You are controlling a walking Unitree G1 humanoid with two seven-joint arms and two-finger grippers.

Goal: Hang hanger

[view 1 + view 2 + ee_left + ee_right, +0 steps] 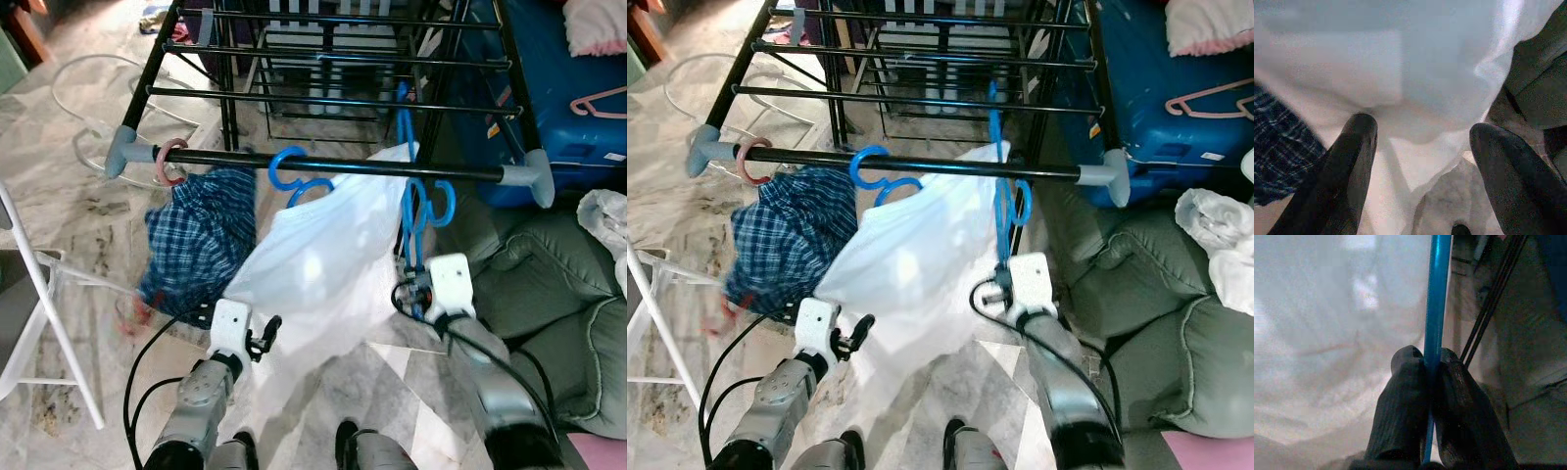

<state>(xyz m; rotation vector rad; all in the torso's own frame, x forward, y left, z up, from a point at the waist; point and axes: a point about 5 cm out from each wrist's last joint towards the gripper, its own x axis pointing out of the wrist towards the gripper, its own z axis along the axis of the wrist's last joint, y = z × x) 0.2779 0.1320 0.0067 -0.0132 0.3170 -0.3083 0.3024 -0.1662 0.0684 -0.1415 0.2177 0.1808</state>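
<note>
Two black fingers of the right end effector [1431, 363] clamp the blue hanger [1437, 293].

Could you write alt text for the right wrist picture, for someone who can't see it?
Two black fingers pinch a thin blue hanger that runs straight up between them. Behind hangs a white garment, with thin black rack bars beside it.

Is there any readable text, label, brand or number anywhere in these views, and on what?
None can be read.
Blue case: small white label near its lower edge, print too small to read.
Rack, hangers, white shirt, plaid shirt: no text visible.
</note>
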